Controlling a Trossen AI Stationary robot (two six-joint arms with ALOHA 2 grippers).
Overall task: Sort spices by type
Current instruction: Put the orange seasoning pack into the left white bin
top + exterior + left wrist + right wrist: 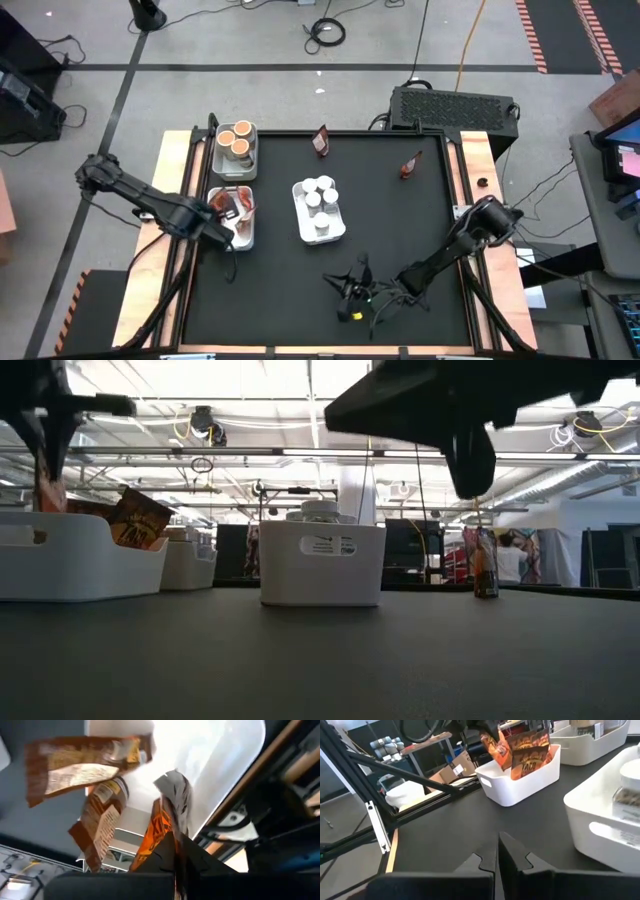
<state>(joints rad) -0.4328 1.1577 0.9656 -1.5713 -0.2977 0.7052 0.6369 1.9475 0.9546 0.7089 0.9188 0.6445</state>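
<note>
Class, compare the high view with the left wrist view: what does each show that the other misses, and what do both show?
Only the high view shows the tray of white-capped jars, the tray of orange-topped tubs, two packets loose on the table, and the right gripper, shut and empty. Only the left wrist view shows the left gripper's fingers shut on a packet. Both show the packet tray with packets inside.

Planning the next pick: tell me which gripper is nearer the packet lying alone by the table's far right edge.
Right. The right gripper sits near the table's front, well short of the packet; the left gripper is over the packet tray, across the table.
</note>
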